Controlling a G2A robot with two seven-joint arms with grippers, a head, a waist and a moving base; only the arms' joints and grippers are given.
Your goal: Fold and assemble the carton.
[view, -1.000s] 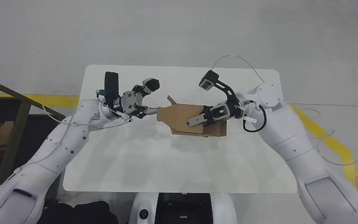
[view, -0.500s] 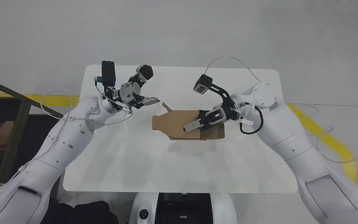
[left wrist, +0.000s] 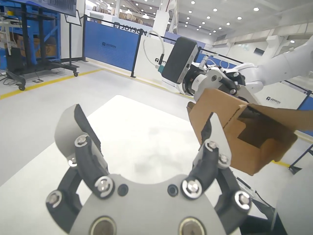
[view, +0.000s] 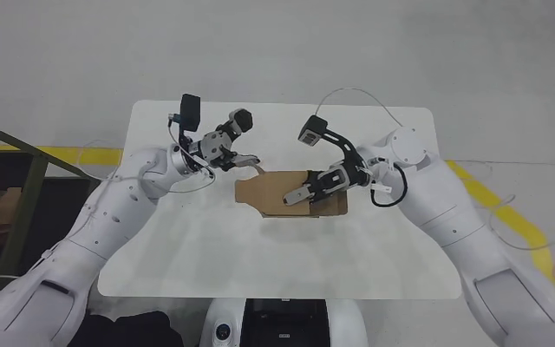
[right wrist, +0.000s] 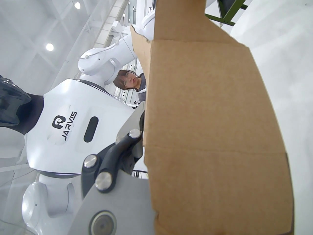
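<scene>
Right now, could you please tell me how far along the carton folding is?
Partway: the carton is opened into a hollow box shape. In hand: the right gripper is shut on its side over the table, and the left gripper is open close to its open end. Left: the end flap sticks out unfolded, so the ends probably need folding and tucking.

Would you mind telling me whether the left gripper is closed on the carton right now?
No: the left gripper is wide open with nothing between its fingers, and the carton sits beside one finger.
</scene>
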